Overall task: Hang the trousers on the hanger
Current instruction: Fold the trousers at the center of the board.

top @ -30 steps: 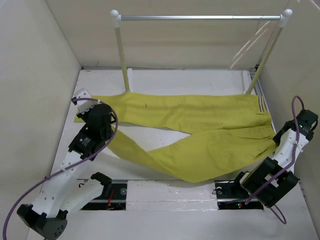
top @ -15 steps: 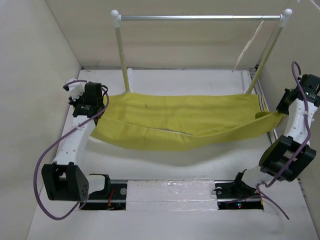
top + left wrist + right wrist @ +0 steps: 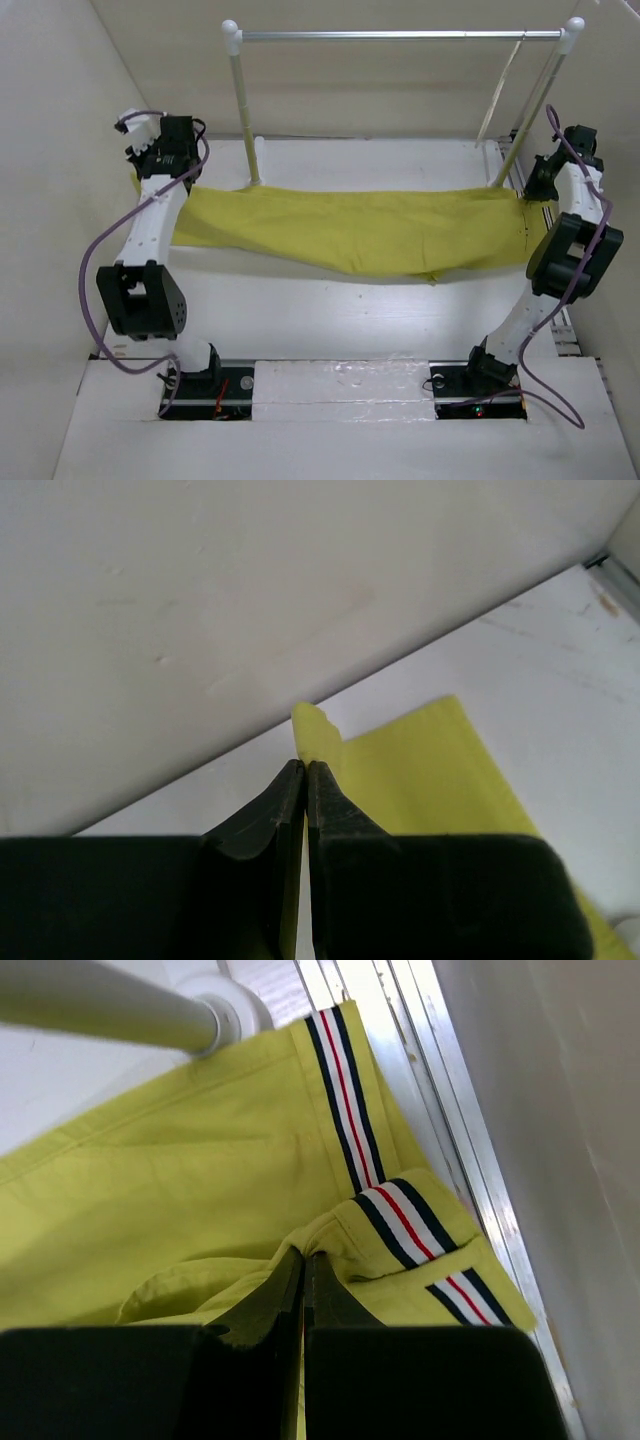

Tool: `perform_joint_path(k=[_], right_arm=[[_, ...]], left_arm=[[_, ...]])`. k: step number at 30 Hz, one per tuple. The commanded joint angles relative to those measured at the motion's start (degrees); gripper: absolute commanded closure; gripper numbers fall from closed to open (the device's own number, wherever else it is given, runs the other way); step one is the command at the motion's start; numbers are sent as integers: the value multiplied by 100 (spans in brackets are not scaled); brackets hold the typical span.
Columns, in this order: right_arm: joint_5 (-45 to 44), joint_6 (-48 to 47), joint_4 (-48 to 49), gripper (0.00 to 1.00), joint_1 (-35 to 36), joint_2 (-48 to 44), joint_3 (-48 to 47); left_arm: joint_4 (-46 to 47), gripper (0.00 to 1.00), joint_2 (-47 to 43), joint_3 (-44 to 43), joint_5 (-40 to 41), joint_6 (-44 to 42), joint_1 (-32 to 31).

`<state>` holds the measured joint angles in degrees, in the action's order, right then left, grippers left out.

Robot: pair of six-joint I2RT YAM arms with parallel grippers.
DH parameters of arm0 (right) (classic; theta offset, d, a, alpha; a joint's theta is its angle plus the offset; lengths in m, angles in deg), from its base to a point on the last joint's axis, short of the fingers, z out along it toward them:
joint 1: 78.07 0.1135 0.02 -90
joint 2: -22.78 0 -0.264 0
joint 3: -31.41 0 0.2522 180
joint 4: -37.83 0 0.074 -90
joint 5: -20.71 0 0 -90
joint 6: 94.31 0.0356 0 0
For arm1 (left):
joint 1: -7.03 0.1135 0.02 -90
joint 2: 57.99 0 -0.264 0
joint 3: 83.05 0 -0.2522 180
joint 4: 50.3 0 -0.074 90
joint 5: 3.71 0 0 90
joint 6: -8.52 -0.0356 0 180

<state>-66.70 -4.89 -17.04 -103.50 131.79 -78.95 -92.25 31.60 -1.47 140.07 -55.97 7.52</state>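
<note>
The mustard-yellow trousers (image 3: 360, 228) are stretched across the table, folded lengthwise, held at both ends. My left gripper (image 3: 150, 176) is shut on the leg-hem end near the left wall; in the left wrist view the jaws (image 3: 305, 767) pinch the yellow cloth (image 3: 420, 770). My right gripper (image 3: 536, 190) is shut on the waistband end; in the right wrist view (image 3: 305, 1256) it pinches a fold of the trousers (image 3: 180, 1190) beside the striped tab (image 3: 400, 1220). The thin cream hanger (image 3: 503, 88) hangs from the rail at the back right, seen nearly edge-on.
A metal rail (image 3: 400, 35) on two white posts (image 3: 243, 110) stands behind the trousers; its right post (image 3: 110, 1010) is close to my right gripper. The enclosure walls lie near both grippers. A metal track (image 3: 440, 1110) runs along the table's right edge.
Both arms have swung back. The trousers have been folded, one leg over the other, and are pulled taut between the grippers.
</note>
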Motion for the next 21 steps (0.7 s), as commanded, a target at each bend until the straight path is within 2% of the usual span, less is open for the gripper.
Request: perform_joint_path(k=[1, 5, 10, 13, 15, 17, 18, 21], right_arm=[[75, 49, 454, 100, 38, 383, -824], [84, 49, 244, 100, 38, 1033, -1641], [180, 49, 85, 100, 91, 1701, -2468], [339, 49, -2, 100, 91, 1781, -2592], [329, 40, 57, 100, 91, 1406, -2164], [557, 40, 678, 100, -23, 870, -1506], [654, 49, 917, 100, -23, 258, -763], [918, 286, 1394, 100, -23, -835, 472]], left_arm=[[-108, 100, 778, -831, 230, -223, 179], [-450, 100, 1675, -1971, 203, -223, 241], [-390, 100, 2151, -2256, 90, -486, 293], [-705, 100, 2213, -2274, 132, -146, 154], [-715, 100, 1873, -2064, 325, -82, 30], [-723, 100, 1564, -1906, 274, 14, 30], [-680, 100, 1171, -1861, 195, 23, 30], [-627, 100, 395, -1650, 159, 49, 30]])
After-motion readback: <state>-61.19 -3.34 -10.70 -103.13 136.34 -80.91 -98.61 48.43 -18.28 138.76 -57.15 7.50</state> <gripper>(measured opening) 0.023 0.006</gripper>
